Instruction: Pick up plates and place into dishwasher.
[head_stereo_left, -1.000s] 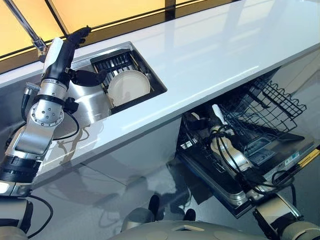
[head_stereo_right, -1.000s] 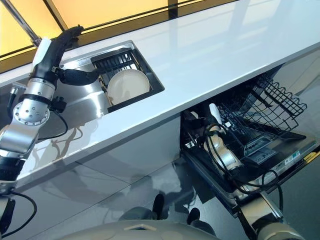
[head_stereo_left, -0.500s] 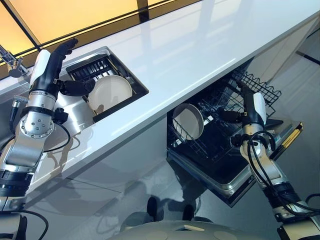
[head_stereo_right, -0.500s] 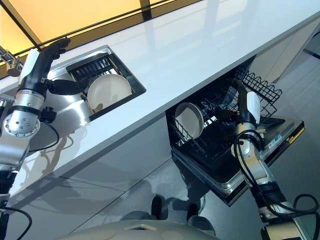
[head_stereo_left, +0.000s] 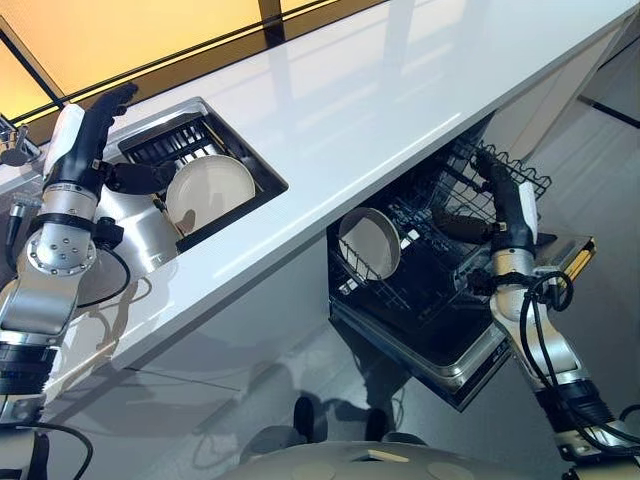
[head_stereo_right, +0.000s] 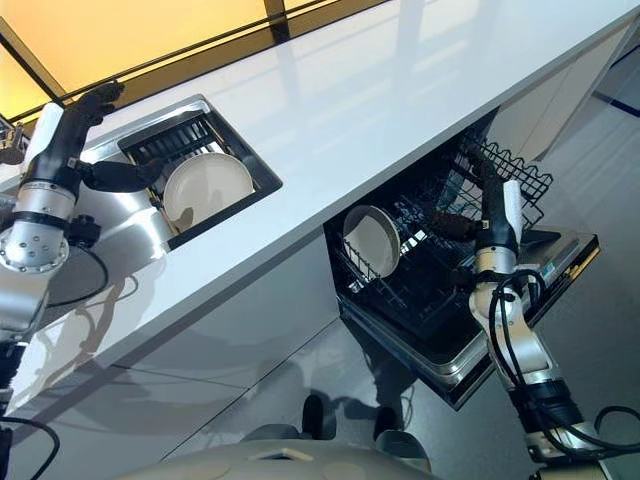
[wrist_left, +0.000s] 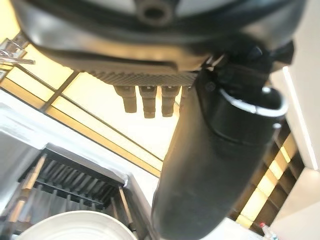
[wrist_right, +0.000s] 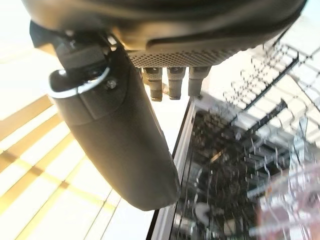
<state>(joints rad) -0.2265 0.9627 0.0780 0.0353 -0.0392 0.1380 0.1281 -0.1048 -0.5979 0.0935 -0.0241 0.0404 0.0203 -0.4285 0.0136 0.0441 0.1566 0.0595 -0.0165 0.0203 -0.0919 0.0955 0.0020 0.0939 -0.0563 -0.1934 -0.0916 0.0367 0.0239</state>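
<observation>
Overhead, counter (head_stereo_left: 400, 100), rack (head_stereo_left: 420, 260), plate (head_stereo_left: 368, 242)

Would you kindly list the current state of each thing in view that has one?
Dishwasher: door open, lower rack pulled out.
Plate in dishwasher: standing on edge in the rack.
Plate in sink: leaning on edge, not yet picked up.
Left hand: open, by the sink plate.
Right hand: open, holding nothing.

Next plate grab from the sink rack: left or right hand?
Left, likely. The left hand is open right beside the plate in the sink rack, thumb toward its rim. The right hand is open over at the dishwasher rack, where another plate stands.
</observation>
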